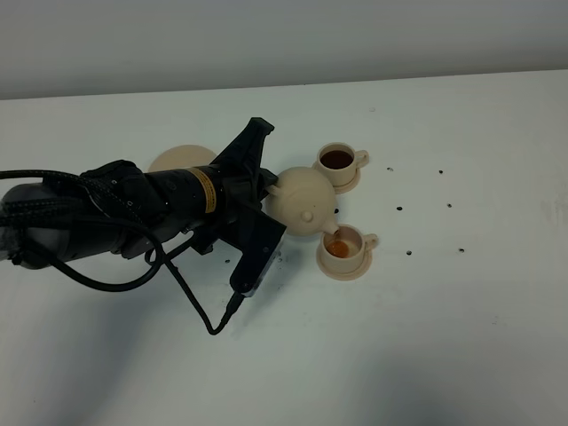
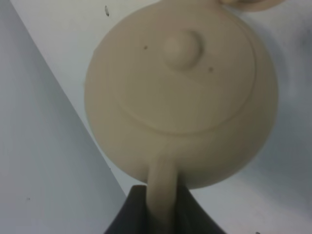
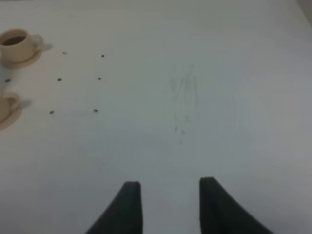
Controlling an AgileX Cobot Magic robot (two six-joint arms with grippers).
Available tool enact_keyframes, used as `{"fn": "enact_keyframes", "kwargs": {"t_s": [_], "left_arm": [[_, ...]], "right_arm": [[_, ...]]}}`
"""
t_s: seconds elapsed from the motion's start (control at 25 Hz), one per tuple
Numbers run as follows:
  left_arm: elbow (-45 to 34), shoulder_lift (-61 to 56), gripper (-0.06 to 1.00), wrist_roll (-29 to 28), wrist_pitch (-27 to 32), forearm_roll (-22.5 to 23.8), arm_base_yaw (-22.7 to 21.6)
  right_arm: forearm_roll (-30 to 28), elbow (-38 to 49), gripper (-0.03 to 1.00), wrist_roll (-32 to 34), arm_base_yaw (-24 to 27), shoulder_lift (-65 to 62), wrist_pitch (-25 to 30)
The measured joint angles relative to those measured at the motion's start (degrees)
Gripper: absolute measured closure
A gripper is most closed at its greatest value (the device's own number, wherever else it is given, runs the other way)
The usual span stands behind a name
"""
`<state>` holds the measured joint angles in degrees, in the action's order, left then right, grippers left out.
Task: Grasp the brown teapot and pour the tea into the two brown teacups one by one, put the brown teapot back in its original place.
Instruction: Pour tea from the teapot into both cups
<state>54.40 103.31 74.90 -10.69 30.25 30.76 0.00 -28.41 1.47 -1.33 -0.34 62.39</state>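
Observation:
My left gripper (image 1: 266,197) is shut on the loop handle (image 2: 162,190) of the brown teapot (image 1: 304,199). The teapot is held off the table and tilted, its spout over the nearer brown teacup (image 1: 343,247), which holds orange-brown tea on its small saucer. The farther teacup (image 1: 339,161) sits on its saucer with dark tea in it. The wide round saucer (image 1: 177,158) lies bare behind my left arm. The left wrist view shows the teapot's lid and knob (image 2: 181,48) from close up. My right gripper (image 3: 169,195) is open and empty above bare table, with both cups (image 3: 14,43) far off.
The white table (image 1: 461,337) carries several small dark specks (image 1: 399,209) to the right of the cups. My left arm's black cable (image 1: 191,302) loops down in front of the arm. A grey wall runs along the back edge.

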Motion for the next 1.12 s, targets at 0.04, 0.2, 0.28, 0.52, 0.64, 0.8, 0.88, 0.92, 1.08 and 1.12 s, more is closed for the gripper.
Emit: {"fn": "enact_keyframes", "kwargs": {"t_s": [0.04,0.2,0.28,0.52,0.64,0.8,0.88,0.92,1.08,1.12], "left_arm": [[0.0,0.0,0.86,0.0,0.0,0.1,0.1],[0.0,0.0,0.86,0.1,0.0,0.1,0.3],[0.0,0.0,0.86,0.1,0.0,0.1,0.3],[0.0,-0.6,0.86,0.4,0.6,0.2,0.3],[0.1,-1.3,0.86,0.4,0.8,0.2,0.3],[0.1,-1.4,0.86,0.9,0.8,0.2,0.3],[0.1,-1.5,0.86,1.2,0.9,0.2,0.3],[0.1,-1.5,0.86,1.3,1.0,0.2,0.3],[0.1,-1.5,0.86,1.5,1.3,0.2,0.3],[0.1,-1.5,0.86,1.6,1.3,0.2,0.4]], "right_arm": [[0.0,0.0,0.66,0.0,0.0,0.0,0.0],[0.0,0.0,0.66,0.0,0.0,0.0,0.0],[0.0,0.0,0.66,0.0,0.0,0.0,0.0],[0.0,0.0,0.66,0.0,0.0,0.0,0.0],[0.0,0.0,0.66,0.0,0.0,0.0,0.0],[0.0,0.0,0.66,0.0,0.0,0.0,0.0],[0.0,0.0,0.66,0.0,0.0,0.0,0.0],[0.0,0.0,0.66,0.0,0.0,0.0,0.0],[0.0,0.0,0.66,0.0,0.0,0.0,0.0],[0.0,0.0,0.66,0.0,0.0,0.0,0.0]]}}
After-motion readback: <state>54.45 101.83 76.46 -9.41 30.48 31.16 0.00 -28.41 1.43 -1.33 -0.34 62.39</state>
